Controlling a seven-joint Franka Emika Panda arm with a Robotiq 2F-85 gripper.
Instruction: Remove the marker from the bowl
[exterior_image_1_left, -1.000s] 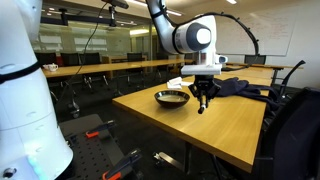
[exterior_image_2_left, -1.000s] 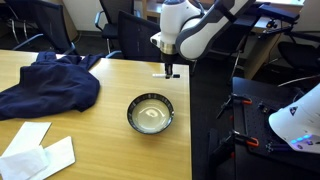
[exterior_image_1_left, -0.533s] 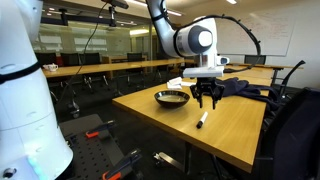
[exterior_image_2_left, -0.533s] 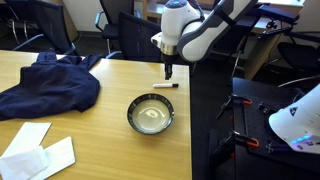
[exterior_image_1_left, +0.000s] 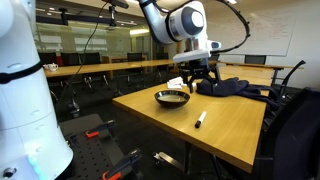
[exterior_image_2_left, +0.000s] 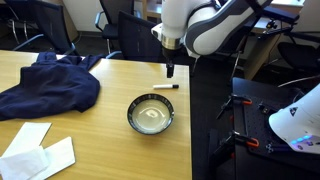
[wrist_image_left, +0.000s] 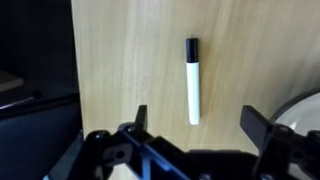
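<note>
The marker (wrist_image_left: 192, 82), white with a dark cap, lies flat on the wooden table, outside the bowl; it also shows in both exterior views (exterior_image_1_left: 200, 120) (exterior_image_2_left: 167, 86). The dark bowl (exterior_image_1_left: 172, 98) (exterior_image_2_left: 150, 114) stands beside it, and its rim peeks in at the right edge of the wrist view (wrist_image_left: 304, 110). My gripper (wrist_image_left: 198, 118) hangs open above the marker, lifted well off the table (exterior_image_1_left: 199, 74) (exterior_image_2_left: 170, 69), with nothing between its fingers.
A dark cloth heap (exterior_image_2_left: 45, 84) (exterior_image_1_left: 238, 87) lies on the table past the bowl. White paper sheets (exterior_image_2_left: 35, 150) sit near one corner. The table edge (wrist_image_left: 74, 70) runs close to the marker. Office chairs (exterior_image_2_left: 120, 30) stand around.
The gripper opened and let go of the marker, which now lies on the table. The gripper then rose straight up away from it.
</note>
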